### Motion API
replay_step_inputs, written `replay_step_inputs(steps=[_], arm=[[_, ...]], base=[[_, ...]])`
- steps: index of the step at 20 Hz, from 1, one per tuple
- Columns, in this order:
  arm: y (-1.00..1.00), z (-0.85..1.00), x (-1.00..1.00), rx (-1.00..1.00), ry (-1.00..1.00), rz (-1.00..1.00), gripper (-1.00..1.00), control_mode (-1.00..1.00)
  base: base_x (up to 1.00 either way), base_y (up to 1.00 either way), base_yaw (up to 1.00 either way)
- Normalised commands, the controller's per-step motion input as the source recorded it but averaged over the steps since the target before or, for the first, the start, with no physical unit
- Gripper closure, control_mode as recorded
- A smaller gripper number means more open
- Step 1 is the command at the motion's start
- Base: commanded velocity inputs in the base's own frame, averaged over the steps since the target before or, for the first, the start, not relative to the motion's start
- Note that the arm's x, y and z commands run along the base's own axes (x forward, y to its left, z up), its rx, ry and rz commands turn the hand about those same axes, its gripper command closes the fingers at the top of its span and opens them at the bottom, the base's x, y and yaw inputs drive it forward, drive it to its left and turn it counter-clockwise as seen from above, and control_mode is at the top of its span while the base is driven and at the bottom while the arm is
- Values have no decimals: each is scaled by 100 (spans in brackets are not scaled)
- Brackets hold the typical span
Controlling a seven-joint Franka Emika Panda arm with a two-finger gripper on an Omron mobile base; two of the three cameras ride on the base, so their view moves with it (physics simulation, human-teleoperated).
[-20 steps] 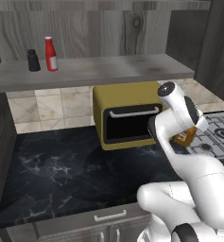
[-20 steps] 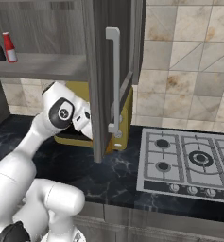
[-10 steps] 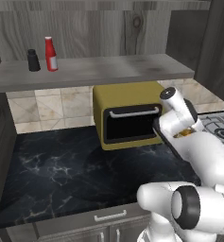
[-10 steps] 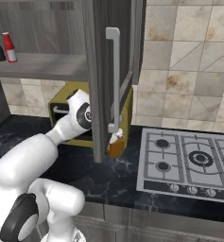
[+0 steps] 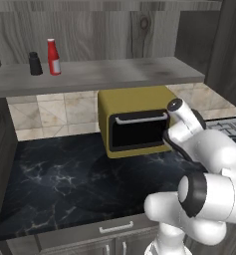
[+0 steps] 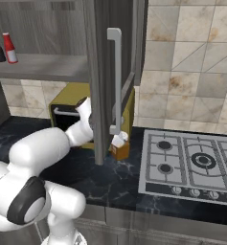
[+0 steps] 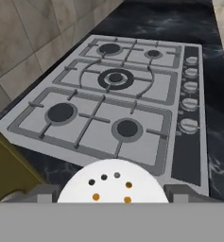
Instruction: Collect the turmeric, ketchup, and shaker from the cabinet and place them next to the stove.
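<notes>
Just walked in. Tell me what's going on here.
The arm's tool holds the turmeric, an orange jar with a white lid, low over the dark counter between the yellow microwave and the stove. Whether the jar already rests on the counter can't be told. The ketchup and the shaker stand on the cabinet shelf, not yet collected.

Light was even and diffuse, with no clear source. The black marble counter (image 5: 64, 184) looked dim, with faint soft shadow under the yellow microwave (image 5: 134, 122). No glare showed. All views were soft and low-resolution, without edge distortion.
</notes>
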Motion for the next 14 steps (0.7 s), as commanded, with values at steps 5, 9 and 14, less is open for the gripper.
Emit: replay_step_inputs(steps=[5,9,14], arm=[[0,-31,2,0,6,0,100,-100],[0,-45,-4,0,13,-1,100,-100],[0,-55,-31,0,15,-5,100,-100]], base=[[0,0,0],[0,0,0],[0,0,0]])
